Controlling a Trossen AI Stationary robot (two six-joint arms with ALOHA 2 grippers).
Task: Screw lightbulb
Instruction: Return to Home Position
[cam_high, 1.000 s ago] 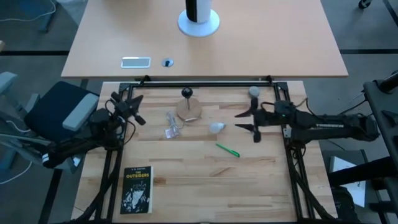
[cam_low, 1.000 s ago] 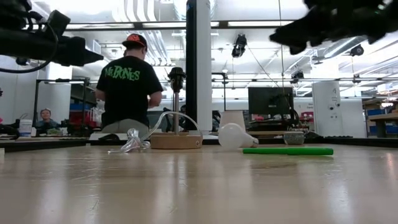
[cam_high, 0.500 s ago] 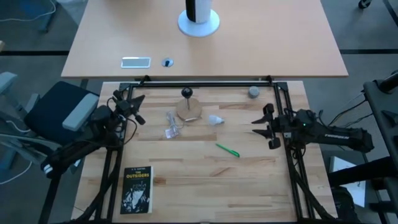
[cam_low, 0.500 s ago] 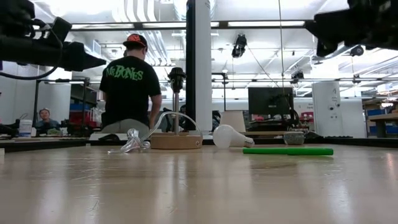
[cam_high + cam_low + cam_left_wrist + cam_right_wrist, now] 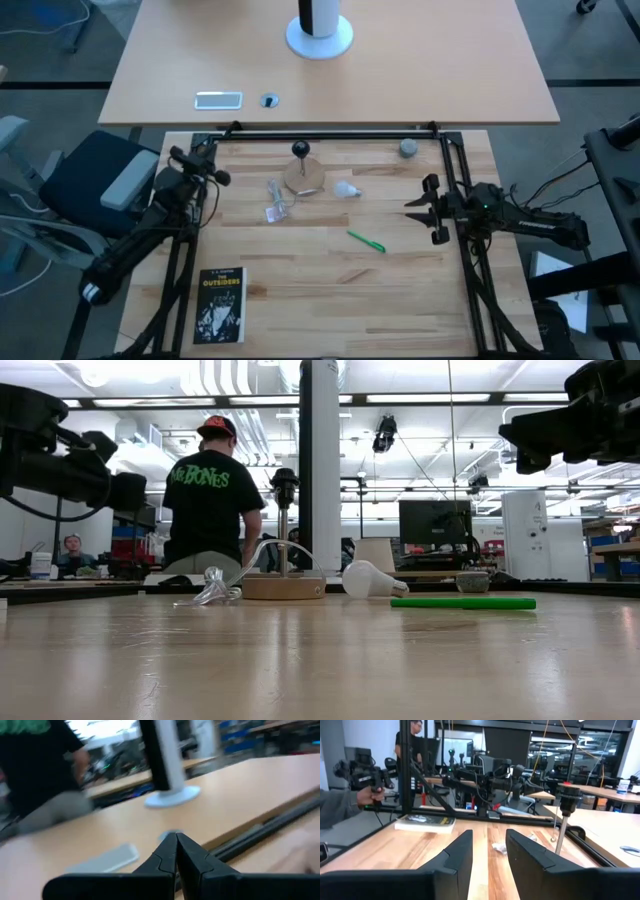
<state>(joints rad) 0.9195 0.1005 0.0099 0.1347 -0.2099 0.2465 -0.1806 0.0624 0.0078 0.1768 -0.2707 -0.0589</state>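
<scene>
The white lightbulb (image 5: 346, 190) lies on its side on the wooden table, just right of the lamp's round wooden base (image 5: 304, 178); the low view shows the lightbulb (image 5: 368, 578) too. The black socket (image 5: 285, 485) stands upright on a thin stem above that base. My right gripper (image 5: 432, 209) is open and empty, to the right of the bulb, near the table's right rail; its wrist view shows the gap between the fingers (image 5: 489, 851). My left gripper (image 5: 218, 178) is shut and empty at the table's left edge, fingers together (image 5: 176, 851).
A green pen (image 5: 366, 241) lies near the middle of the table. The lamp's bundled clear cord lies left of the lamp base. A small grey round container sits at the far right, a book (image 5: 221, 305) at the near left. A person (image 5: 208, 500) stands beyond the table.
My right gripper has drawn back from the bulb toward the table's right edge, staying open. The bulb has rolled a little toward the far edge, closer to the lamp base. My left gripper has pulled back toward the table's left edge and turned.
</scene>
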